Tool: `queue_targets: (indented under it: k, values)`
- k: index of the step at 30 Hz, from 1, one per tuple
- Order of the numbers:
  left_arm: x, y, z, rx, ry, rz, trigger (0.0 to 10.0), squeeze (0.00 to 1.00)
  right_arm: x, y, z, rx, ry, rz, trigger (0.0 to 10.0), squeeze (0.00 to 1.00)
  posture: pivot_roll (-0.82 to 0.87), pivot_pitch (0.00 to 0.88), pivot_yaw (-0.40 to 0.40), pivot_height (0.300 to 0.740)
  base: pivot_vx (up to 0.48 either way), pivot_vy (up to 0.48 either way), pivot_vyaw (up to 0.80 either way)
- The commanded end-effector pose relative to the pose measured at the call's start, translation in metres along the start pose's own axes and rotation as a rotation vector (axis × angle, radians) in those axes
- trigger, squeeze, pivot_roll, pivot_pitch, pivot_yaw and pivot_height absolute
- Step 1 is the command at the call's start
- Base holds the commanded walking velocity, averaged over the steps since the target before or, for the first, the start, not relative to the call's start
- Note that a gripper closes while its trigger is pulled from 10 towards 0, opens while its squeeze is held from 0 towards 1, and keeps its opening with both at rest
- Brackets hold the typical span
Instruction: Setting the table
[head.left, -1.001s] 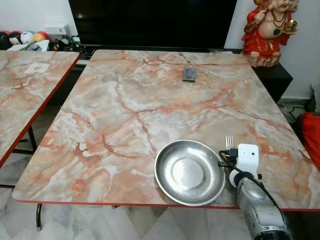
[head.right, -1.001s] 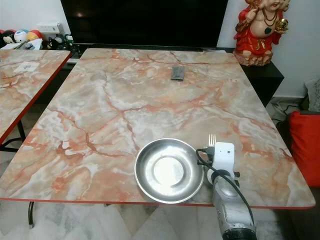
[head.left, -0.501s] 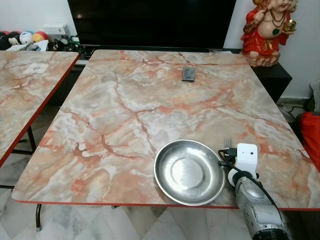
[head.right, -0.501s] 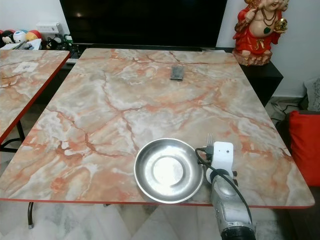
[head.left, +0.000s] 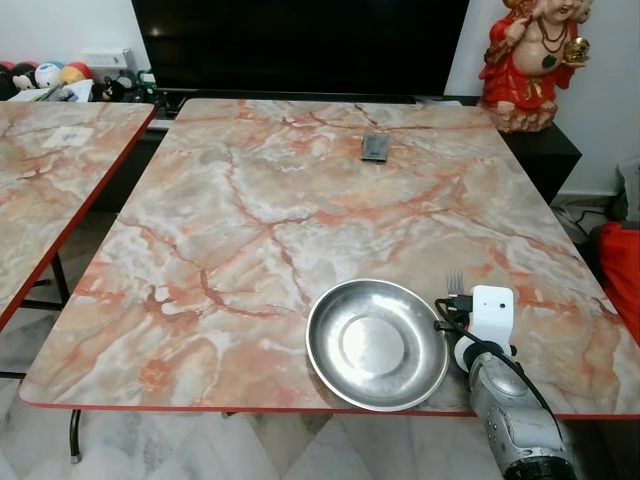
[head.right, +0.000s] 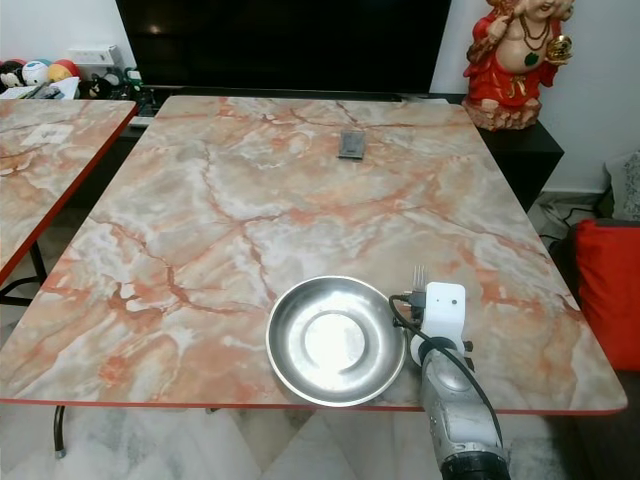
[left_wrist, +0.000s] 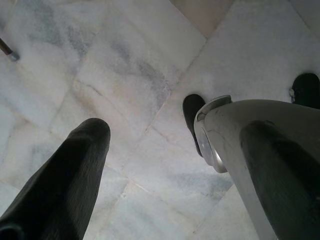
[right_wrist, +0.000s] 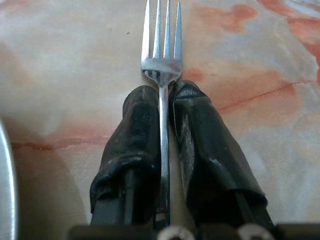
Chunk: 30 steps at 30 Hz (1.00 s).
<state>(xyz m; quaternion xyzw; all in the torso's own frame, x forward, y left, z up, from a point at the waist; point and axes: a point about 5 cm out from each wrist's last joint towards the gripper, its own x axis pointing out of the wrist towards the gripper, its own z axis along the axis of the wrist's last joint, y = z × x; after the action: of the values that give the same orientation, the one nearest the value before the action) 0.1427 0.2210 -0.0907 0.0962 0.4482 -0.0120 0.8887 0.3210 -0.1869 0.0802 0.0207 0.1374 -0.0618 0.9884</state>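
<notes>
Up top, the head pair looks forward and down from above the near edge of the marble table (head.left: 300, 200), taking in the whole top out to the dark screen (head.left: 300, 45) and the red statue (head.left: 530, 60) at the far right corner. Both eyes share that scene, the right eye set slightly aside. Down at the right wrist, the camera sits very close to the tabletop, sighting along its own black fingers (right_wrist: 135, 150) over a fork (right_wrist: 162, 55), with the steel plate (head.right: 335, 340) just clipping its edge. The left wrist camera points straight down at pale marble floor (left_wrist: 100, 75), well above it.
</notes>
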Motion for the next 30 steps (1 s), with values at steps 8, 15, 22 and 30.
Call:
queue_targets:
  k: [8,15,22,30]
  values:
    - [-0.002,-0.004,-0.009,0.020,0.027,-0.018,10.0,0.00,0.001,0.001,0.003,0.021,-0.019,0.005,10.0,0.00,0.00,0.121,-0.026,0.740,0.000,0.000,0.00]
    - [-0.001,-0.007,-0.007,0.023,0.023,-0.023,10.0,0.00,0.002,0.001,0.002,0.002,-0.006,0.003,10.0,0.00,0.00,0.118,-0.026,0.740,0.000,0.000,0.00]
    - [-0.002,-0.006,-0.010,0.024,0.032,-0.022,10.0,0.00,0.000,0.002,-0.006,-0.035,0.034,0.015,10.0,0.00,0.00,0.119,-0.025,0.740,0.000,0.000,0.00]
    - [-0.003,-0.002,-0.011,0.024,0.039,-0.015,10.0,0.00,0.000,0.002,0.000,-0.011,-0.006,0.007,10.0,0.00,0.00,0.119,-0.025,0.740,0.000,0.000,0.00]
